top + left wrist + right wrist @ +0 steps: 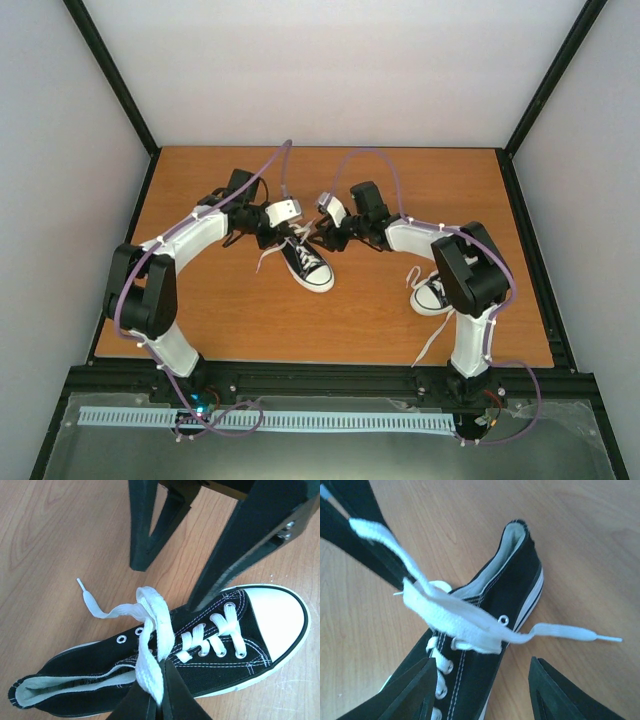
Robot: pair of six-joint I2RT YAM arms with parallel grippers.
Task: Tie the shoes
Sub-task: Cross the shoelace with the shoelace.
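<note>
The left gripper (156, 692) pinches the lace (162, 625) tight, just above the shoe (308, 263). The right gripper (482, 662) hangs close beside the left one with its jaws partly apart and holds nothing. The other shoe (430, 296) lies well apart, to the shoe's right. If the left one pulls hard, the lace may slip out, or the light shoe may slide away.

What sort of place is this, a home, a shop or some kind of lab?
Most likely a robotics lab test cell: an orange-brown wooden tabletop boxed in by plain white panels and black metal framing, with two white-and-black robot arms bolted at its near edge.
</note>
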